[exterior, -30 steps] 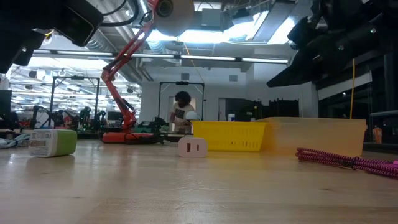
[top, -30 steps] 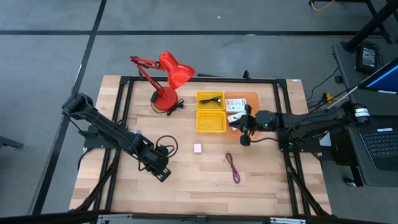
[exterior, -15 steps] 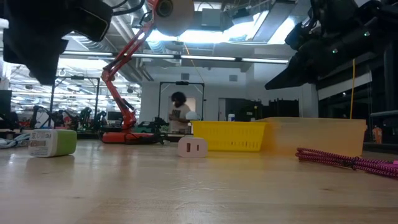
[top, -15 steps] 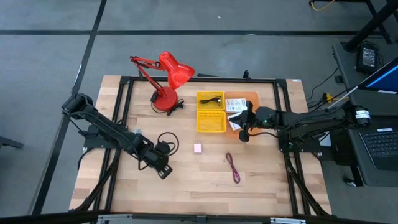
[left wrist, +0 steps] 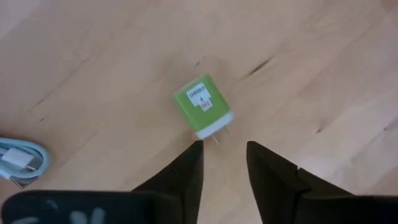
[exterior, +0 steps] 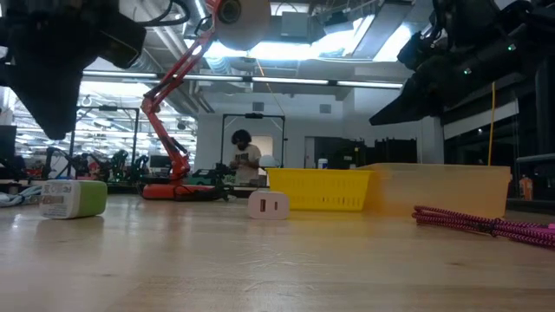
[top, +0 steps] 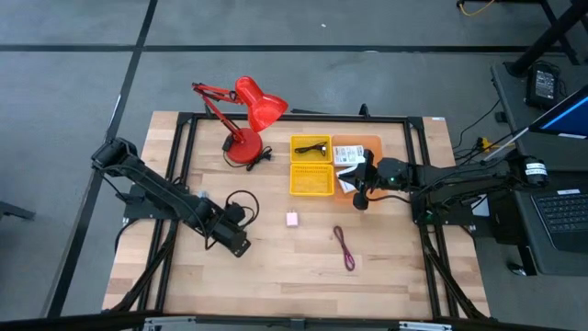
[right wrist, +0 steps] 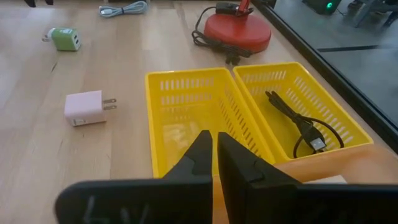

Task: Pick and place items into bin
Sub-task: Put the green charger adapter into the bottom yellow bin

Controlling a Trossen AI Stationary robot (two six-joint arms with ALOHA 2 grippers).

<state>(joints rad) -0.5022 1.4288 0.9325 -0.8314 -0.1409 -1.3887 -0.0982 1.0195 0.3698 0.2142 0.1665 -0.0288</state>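
Note:
A small green charger (left wrist: 202, 106) lies flat on the wooden table, also seen in the low view (exterior: 74, 198). My left gripper (left wrist: 224, 148) hangs open above it, pointing down, its fingertips on either side of the charger's prongs without touching them. In the high view this gripper (top: 231, 243) covers the charger. A pink charger (top: 292, 219) and a maroon cord (top: 344, 246) lie at mid-table. A black cord (right wrist: 298, 124) lies in the far yellow basket (top: 311, 147). My right gripper (right wrist: 214, 146) is shut and hovers over the orange bin.
An orange bin (top: 367, 145) holding white packets (top: 346, 154) stands right of the baskets. A red desk lamp (top: 246, 115) stands at the back left. A light blue cable (left wrist: 18, 158) lies near the green charger. A black frame runs along the table edges.
My left gripper has tipped steeply downward and sunk a little over the green charger, shifting slightly toward the table's back edge. The charger and the other items have stayed where they were.

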